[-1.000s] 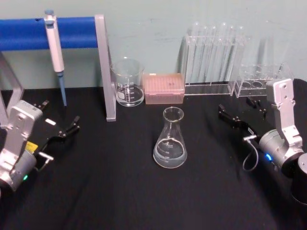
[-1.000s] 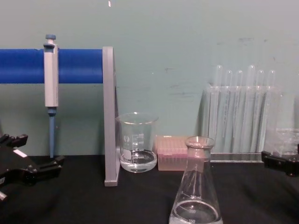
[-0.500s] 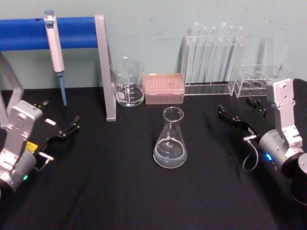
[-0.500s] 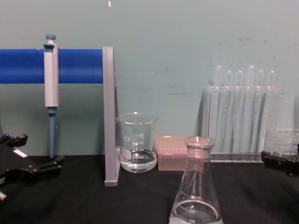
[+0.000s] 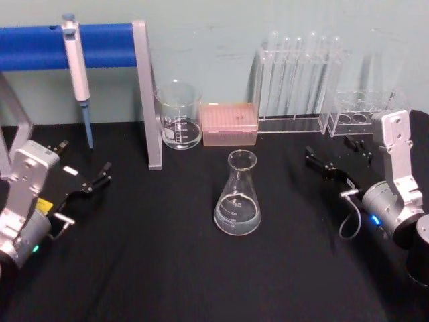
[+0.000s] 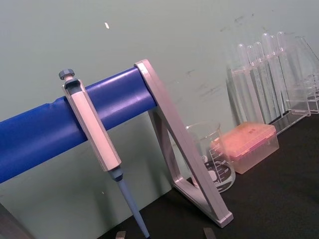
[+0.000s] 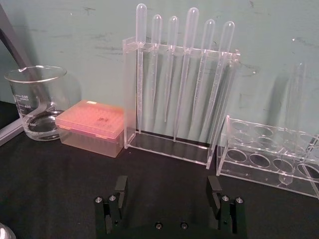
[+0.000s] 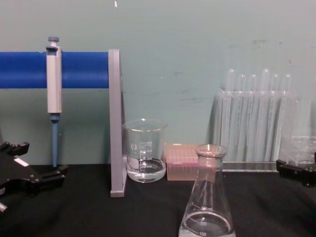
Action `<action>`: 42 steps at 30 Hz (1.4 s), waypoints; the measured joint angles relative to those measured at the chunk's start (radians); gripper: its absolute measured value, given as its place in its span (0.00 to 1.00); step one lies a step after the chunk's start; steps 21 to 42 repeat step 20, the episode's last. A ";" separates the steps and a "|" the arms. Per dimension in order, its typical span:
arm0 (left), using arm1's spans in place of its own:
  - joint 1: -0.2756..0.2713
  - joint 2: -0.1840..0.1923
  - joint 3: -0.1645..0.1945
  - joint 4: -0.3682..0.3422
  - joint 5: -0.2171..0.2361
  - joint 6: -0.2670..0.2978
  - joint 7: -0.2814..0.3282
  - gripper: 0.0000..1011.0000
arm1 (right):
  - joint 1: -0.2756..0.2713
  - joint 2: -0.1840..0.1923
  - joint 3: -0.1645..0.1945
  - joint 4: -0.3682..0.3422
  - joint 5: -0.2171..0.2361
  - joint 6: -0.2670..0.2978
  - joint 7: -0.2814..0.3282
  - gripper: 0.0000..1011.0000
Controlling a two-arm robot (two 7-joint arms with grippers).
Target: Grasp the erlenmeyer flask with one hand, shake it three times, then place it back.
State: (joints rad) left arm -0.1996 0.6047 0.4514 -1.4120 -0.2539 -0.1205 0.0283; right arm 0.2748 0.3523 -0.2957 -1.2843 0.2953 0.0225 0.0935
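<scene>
The clear glass erlenmeyer flask — conical, a little liquid inside — stands upright between the left gripper and right gripper, both spread apart; the right wrist view shows the ribbed pink tip box.

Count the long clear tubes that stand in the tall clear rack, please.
6. They stand upright in one row in the tall rack, to the right of the pink box. None appears hidden.
</scene>
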 joint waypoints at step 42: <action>0.000 0.000 0.000 0.000 0.000 0.000 0.000 0.99 | 0.000 0.000 0.000 0.000 0.000 0.000 0.000 0.99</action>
